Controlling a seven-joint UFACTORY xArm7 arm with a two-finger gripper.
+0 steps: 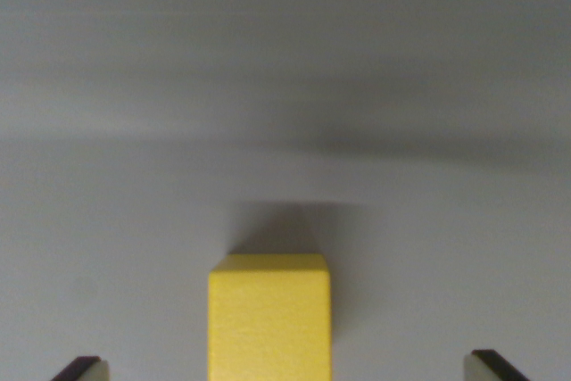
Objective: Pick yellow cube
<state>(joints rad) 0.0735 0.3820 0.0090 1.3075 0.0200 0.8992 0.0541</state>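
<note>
Wrist view first, and it's the only one we've got. Yellow cube sits on the grey worktop right between the two fingertips, roughly centred in the gap, maybe a hair toward the wrist view's left. Both tips only peek in at the bottom corners, so the end effector is spread wide, holding nothing, with clear daylight on either side of the cube. Nothing's touching it yet.

Cube looks squared up to the camera, one flat face toward us and its side faces toward the tips, so no real long axis to worry about. Arm seems to be pointing down at the worktop from above. My guess: it needs a bit more descent, then close. Can't tell how low the tips are versus the cube.
</note>
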